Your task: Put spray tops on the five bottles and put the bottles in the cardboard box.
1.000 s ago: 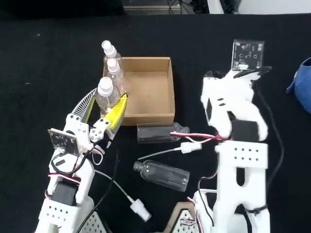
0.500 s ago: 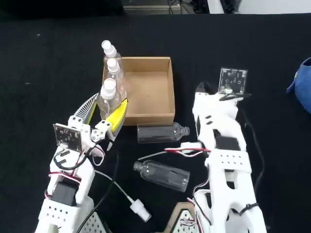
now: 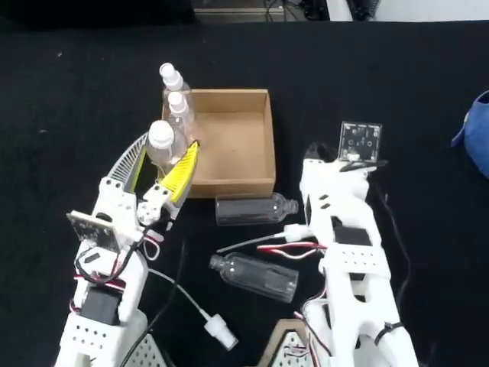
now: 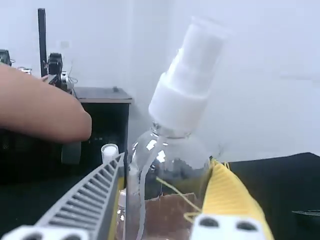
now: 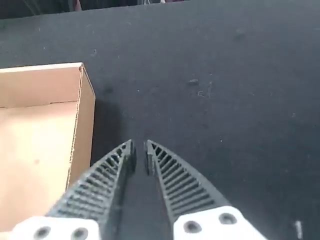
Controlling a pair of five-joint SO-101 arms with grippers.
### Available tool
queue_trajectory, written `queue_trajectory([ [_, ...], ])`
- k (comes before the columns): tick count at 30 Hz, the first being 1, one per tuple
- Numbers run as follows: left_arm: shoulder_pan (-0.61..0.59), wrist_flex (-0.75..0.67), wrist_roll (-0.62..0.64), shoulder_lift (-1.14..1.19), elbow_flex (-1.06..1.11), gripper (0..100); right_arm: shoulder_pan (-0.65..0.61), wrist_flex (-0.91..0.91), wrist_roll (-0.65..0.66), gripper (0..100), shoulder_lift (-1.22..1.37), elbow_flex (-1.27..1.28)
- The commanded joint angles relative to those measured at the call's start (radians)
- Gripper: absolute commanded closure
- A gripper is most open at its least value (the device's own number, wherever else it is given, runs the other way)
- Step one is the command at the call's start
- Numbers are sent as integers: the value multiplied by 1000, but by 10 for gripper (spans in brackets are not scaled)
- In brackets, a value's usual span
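**Left arm grips a capped bottle at the box's left wall**

The left gripper (image 3: pixel 171 142) is clamped on a clear plastic bottle (image 3: pixel 160 155). Its grey ribbed finger (image 4: pixel 85 205) and its yellow finger (image 4: pixel 225 200) press the bottle's two sides. The bottle wears a white spray top (image 4: pixel 186 95). It sits at the front left corner of the brown cardboard box (image 3: pixel 229 187). Whether it rests on anything I cannot tell.

Two more capped bottles (image 3: pixel 178 105) stand in a row behind it along the same wall. Whether they are inside the box or just outside it I cannot tell.

The right gripper (image 5: pixel 140 146) hangs over the black table (image 3: pixel 76 92) just beside the box's right wall. Its jaws are drawn together with only a thin slit between them, and they hold nothing.

An uncapped clear bottle (image 3: pixel 252 209) lies on its side just in front of the box. A second uncapped bottle (image 3: pixel 256 277) lies nearer the arm bases. A loose white spray top (image 3: pixel 294 232) lies between the two, its thin tube trailing across the cloth. The other loose spray top (image 3: pixel 220 330) lies at the front of the table, well apart from the box.
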Motion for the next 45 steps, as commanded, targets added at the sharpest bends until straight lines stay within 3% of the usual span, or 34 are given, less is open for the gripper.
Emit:
queue_trajectory([
  [1, -18, -31, 8, 103, -133, 971, -25, -34, -2, 987, 8, -5],
  [4, -58, -94, 8, 287, -229, 971, -20, -34, -2, 987, 8, -4],
  [10, -68, -381, -2, 592, -255, 970, -18, -37, -2, 987, 8, 8],
  [45, -76, -885, 8, 1223, -243, 970, -23, -38, 0, 987, 8, 10],
])
